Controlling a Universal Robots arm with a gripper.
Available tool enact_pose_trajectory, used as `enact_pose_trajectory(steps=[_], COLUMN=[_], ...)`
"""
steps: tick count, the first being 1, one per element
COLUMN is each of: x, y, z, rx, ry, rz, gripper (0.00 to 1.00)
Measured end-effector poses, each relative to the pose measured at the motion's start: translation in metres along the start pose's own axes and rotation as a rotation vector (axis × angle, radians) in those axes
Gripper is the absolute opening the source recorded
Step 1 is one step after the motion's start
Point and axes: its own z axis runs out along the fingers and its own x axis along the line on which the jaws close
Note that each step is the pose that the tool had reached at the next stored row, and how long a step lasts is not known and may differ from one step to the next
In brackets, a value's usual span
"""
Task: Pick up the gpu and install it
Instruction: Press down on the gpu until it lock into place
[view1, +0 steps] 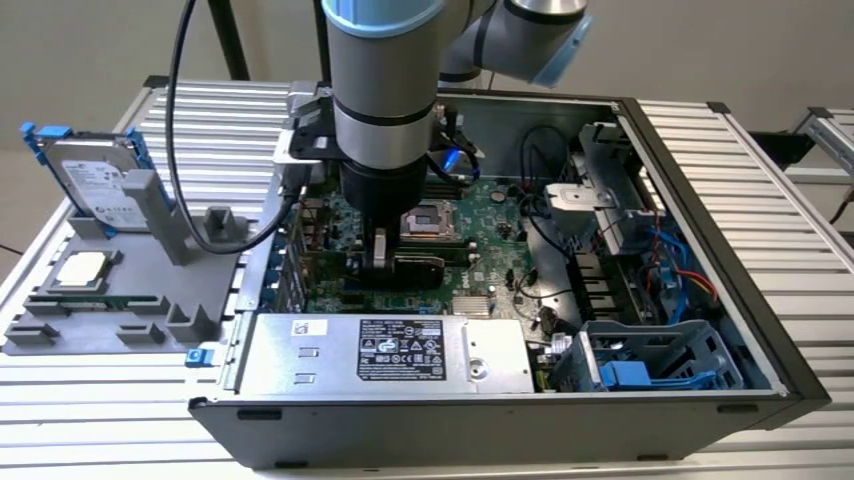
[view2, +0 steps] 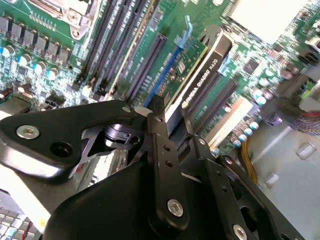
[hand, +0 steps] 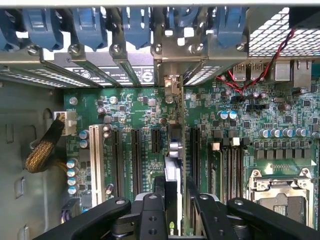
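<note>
The gpu (view1: 424, 268) stands on edge over the expansion slots of the green motherboard (view1: 497, 245), inside the open computer case (view1: 694, 160). My gripper (view1: 387, 265) comes straight down on it and has its fingers on either side of its upper edge. In the second wrist view the gpu (view2: 200, 75) shows its black cooler face beside a blue slot, with my gripper (view2: 174, 125) around the card. In the first wrist view the gpu (hand: 172, 167) appears edge-on between the fingers (hand: 152, 205), and its silver bracket (hand: 172, 85) reaches the rear slot openings.
A silver power supply (view1: 387, 350) fills the case's near side, and a drive cage (view1: 654, 360) with blue and red cables stands at the exterior view's right. Outside the case, a grey fixture (view1: 120, 300) holds a hard drive (view1: 100, 180) with blue clips and a processor (view1: 80, 268).
</note>
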Motion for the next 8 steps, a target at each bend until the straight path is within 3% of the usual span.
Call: enact_pose_trajectory(steps=[8], x=[0.0002], y=[0.0001], z=[-0.0023], rx=[-0.0009], ry=[0.0016], rz=[0.000], gripper=[1.00])
